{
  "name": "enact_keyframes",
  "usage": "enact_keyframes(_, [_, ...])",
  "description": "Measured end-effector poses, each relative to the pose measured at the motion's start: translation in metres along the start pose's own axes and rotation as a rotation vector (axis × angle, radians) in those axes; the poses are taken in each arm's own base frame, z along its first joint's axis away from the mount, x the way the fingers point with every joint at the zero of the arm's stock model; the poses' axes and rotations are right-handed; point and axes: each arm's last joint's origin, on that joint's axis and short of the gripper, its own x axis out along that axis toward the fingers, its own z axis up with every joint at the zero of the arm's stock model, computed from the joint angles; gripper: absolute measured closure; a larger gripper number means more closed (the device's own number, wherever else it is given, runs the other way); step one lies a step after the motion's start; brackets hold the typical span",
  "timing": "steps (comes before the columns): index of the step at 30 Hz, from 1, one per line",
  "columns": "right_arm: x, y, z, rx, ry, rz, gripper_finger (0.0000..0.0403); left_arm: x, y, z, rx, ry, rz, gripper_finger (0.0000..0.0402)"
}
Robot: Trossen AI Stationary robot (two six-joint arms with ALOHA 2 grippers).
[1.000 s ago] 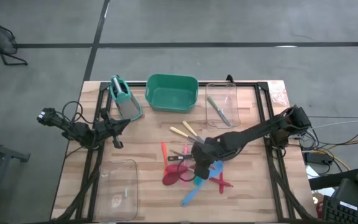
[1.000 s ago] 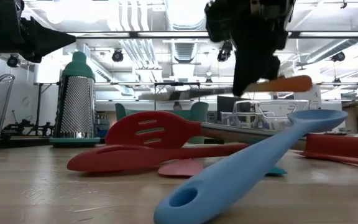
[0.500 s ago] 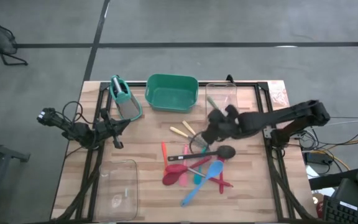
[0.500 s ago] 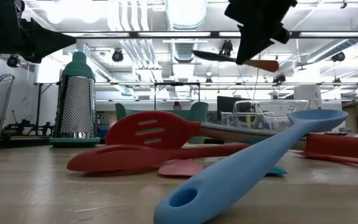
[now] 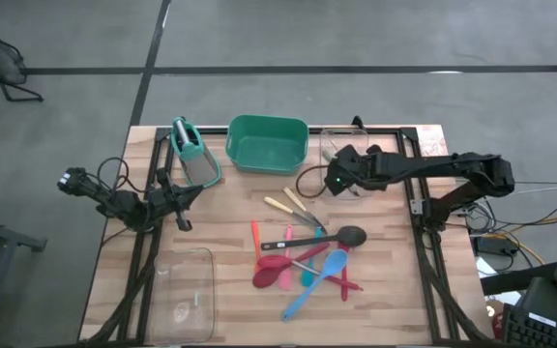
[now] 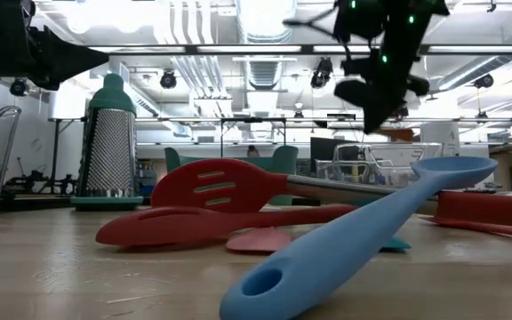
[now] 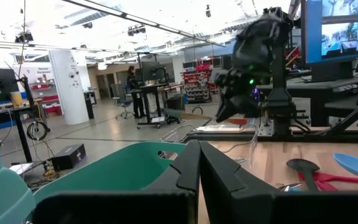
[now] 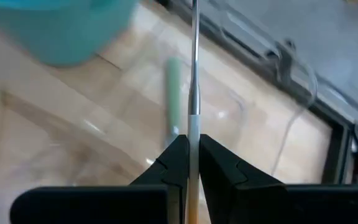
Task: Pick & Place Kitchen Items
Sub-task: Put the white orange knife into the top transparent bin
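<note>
My right gripper (image 5: 337, 181) is shut on a wood-handled tool with a thin metal shaft (image 8: 194, 74). It holds the tool in the air over the clear bin (image 5: 348, 145) at the table's far right. A green-handled tool (image 8: 174, 93) lies in that bin. The other utensils lie in a pile on the table: a black ladle (image 5: 325, 238), red spatulas (image 5: 271, 271), a blue spoon (image 5: 315, 282) and yellow-handled tools (image 5: 286, 205). My left gripper (image 5: 178, 203) is shut and empty at the table's left side. My right gripper pinches the tool between its two fingers where the pale handle meets the metal shaft (image 8: 194, 127). The shaft runs forward along the fingers. The tool is lifted clear, above the clear bin.
A green tub (image 5: 267, 143) stands at the far middle, with a metal grater with a teal handle (image 5: 193, 153) to its left. A second clear bin (image 5: 184, 290) stands at the near left. Bare wood lies between the pile and the left arm.
My right gripper has risen from over the utensil pile and gone toward the table's far edge, carrying the wood-handled tool lifted clear. It is now over the far-right clear bin. The pile has stayed where it was.
</note>
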Motion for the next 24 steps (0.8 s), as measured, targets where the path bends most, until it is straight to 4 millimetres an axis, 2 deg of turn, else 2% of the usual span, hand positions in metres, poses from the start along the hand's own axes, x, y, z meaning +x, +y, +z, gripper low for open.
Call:
enact_keyframes(8, [0.032, -0.010, -0.014, 0.055, 0.084, 0.016, 0.0374, 0.000, 0.000, 0.000, 0.000, 0.000, 0.000, 0.0390])
enact_keyframes(24, [0.053, -0.017, -0.018, 0.095, 0.096, 0.060, 0.0374, 0.000, 0.000, 0.000, 0.000, 0.000, 0.000, 0.0390])
